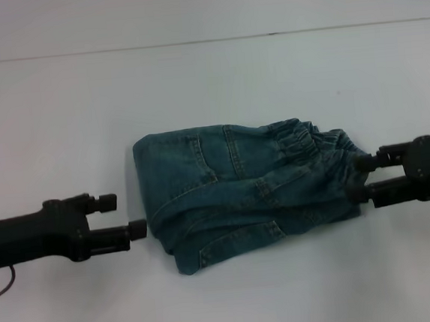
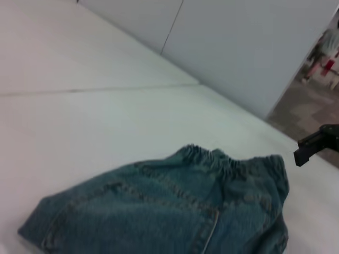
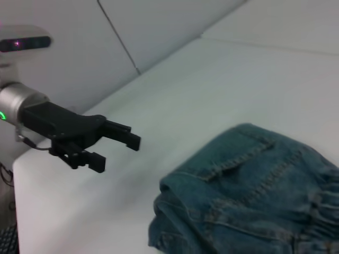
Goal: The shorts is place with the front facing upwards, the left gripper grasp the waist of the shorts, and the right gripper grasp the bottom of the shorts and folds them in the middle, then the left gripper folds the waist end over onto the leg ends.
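Observation:
The blue denim shorts (image 1: 248, 192) lie folded in a bundle at the table's middle. Their gathered elastic waist (image 1: 311, 139) is at the right end. My left gripper (image 1: 128, 215) is open just off the bundle's left edge, with nothing between its fingers. My right gripper (image 1: 363, 176) is open at the waist end, fingertips right at the cloth's edge. The left wrist view shows the shorts (image 2: 175, 211) with the right gripper's fingers (image 2: 312, 145) beyond the waistband. In the right wrist view the shorts (image 3: 249, 196) lie near and the left gripper (image 3: 114, 151) stands open farther off.
The white table (image 1: 208, 79) spreads around the shorts, with pale walls along its left and right sides. In the right wrist view the table's corner and edge (image 3: 21, 159) lie behind the left arm.

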`<state>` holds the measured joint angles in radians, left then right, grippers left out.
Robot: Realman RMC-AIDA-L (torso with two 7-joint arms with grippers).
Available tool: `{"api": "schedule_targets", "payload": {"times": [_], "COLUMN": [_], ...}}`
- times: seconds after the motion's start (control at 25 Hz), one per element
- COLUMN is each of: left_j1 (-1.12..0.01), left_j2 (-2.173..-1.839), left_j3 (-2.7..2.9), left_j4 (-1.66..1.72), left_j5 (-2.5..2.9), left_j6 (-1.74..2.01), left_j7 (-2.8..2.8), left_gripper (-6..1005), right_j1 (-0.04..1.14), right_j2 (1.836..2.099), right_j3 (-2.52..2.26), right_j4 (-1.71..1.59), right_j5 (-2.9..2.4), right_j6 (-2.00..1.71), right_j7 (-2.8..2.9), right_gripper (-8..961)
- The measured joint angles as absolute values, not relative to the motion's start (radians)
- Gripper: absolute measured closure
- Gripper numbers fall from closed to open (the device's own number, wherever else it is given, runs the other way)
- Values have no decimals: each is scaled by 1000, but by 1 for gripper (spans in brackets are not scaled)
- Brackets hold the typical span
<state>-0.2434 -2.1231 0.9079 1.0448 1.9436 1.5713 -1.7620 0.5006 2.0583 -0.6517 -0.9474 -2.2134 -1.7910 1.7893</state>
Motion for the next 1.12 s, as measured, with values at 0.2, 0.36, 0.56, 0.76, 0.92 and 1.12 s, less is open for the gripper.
{"api": "schedule_targets", "payload": {"times": [0.2,0.36,0.56,0.76,0.92,1.12], "left_j1": [-252,-259,-262,-270,-281,-287], "left_j2": [-2131,-2132,-2137,-2140,-2140,-2140], "left_j3": [906,905,905,905,905,905], "left_j4": [1046,1042,1039,1036,1037,1037], "left_j5": [1964,1965,1966,1967,1967,1967], "left_j6": [1573,1579,1586,1603,1618,1626], "left_j7": [-1771,-1775,-1777,-1782,-1801,-1804], "left_gripper": [112,113,113,113,113,113], "right_j1": [490,487,486,486,486,486], "right_j2": [2062,2066,2066,2069,2071,2071], "right_j3": [-648,-647,-647,-646,-646,-646], "right_j4": [-946,-939,-934,-934,-934,-935], "right_j5": [-2218,-2220,-2221,-2217,-2216,-2215], "right_j6": [-1784,-1769,-1761,-1761,-1759,-1759], "right_j7": [1792,1791,1789,1786,1783,1783], "right_gripper": [160,128,129,127,128,128]}}
